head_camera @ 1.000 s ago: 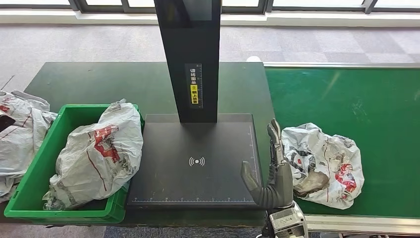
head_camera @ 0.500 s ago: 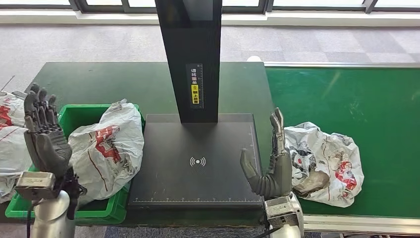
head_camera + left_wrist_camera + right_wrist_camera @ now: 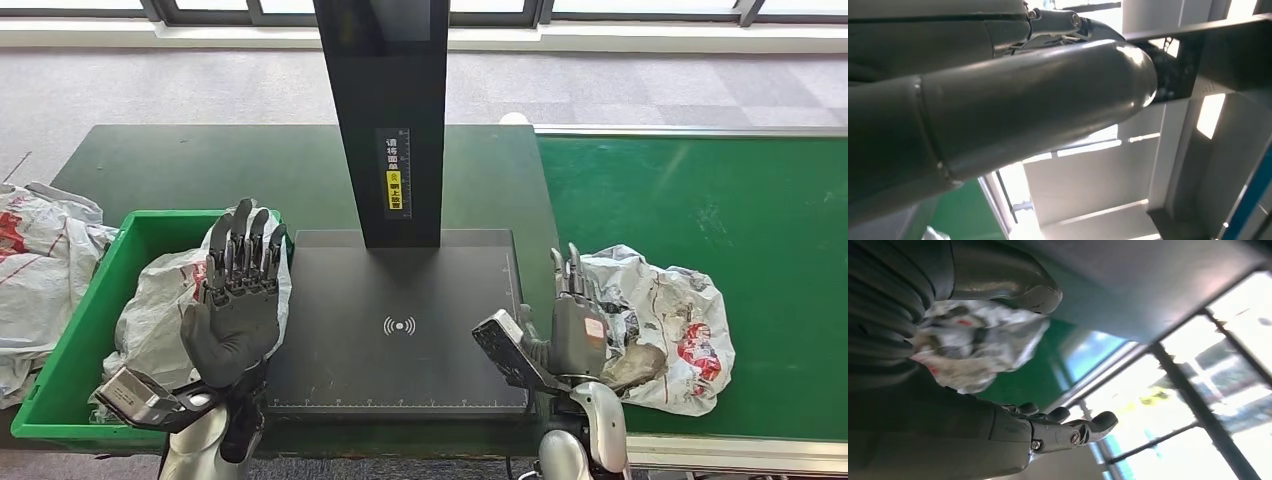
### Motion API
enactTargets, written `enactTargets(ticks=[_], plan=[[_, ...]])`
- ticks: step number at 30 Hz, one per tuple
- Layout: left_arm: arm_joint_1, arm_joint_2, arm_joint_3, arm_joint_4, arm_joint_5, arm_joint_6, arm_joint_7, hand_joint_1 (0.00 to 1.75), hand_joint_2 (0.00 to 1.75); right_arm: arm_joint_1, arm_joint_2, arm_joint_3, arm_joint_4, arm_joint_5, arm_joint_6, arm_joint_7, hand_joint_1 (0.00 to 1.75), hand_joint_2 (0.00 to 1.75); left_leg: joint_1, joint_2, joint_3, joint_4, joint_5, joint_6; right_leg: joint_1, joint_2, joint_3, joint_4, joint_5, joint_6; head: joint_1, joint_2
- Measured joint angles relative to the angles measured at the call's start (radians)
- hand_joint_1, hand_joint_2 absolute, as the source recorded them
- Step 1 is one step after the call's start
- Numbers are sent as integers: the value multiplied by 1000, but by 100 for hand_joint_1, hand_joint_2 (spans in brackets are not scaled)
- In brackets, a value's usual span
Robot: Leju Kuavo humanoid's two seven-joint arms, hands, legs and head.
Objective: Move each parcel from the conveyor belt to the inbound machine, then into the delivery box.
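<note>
A crumpled white parcel [image 3: 660,325] with red print lies on the green conveyor belt [image 3: 720,210], at its near left end. My right hand [image 3: 560,335] is raised just left of it, fingers straight and apart, holding nothing; the parcel [image 3: 978,340] shows past that hand [image 3: 973,390] in the right wrist view. The black inbound machine [image 3: 400,320] lies bare in the middle. My left hand [image 3: 238,300] is raised open over the machine's left edge, in front of the green delivery box [image 3: 70,350], which holds a white parcel [image 3: 165,300].
A dark post [image 3: 385,120] stands at the back of the inbound machine. More white bags [image 3: 35,270] lie on the table left of the green box. The dark green table [image 3: 220,165] stretches behind the box and the machine.
My left hand came up into view beside the box, then swung right to the machine's left edge. My right hand turned and stays beside the parcel on the belt.
</note>
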Motion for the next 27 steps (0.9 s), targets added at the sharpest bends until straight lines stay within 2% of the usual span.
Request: enactTargets(ticks=[2,8,13,19,27], plan=[[6,-12,0,8,16,-42,0,0,175,5,-14,-56,37,102,12,76,0,175,-1,-1,0,0,0,1,0,0,0,0,0,1,0,0],[14,-38,3,29,-35,-67,0,0,175,26,-31,-210,105,188,47,166,0,175,-3,-1,-1,0,-1,2,0,-1,0,0,-1,3,0,0],[15,-49,3,42,-62,-61,0,0,175,24,-41,-313,149,182,47,165,0,175,-3,0,-1,0,-1,3,0,0,-1,0,-1,3,0,0],[16,-57,-3,44,-100,-22,2,0,175,-47,-71,-484,310,170,-18,140,0,175,-3,-1,-1,0,0,5,-1,-2,1,0,-1,4,0,0],[22,-62,-9,32,-124,20,7,0,175,-122,-110,-610,465,170,-99,140,0,175,-4,-1,-1,0,0,5,-2,-1,0,0,0,5,0,0]])
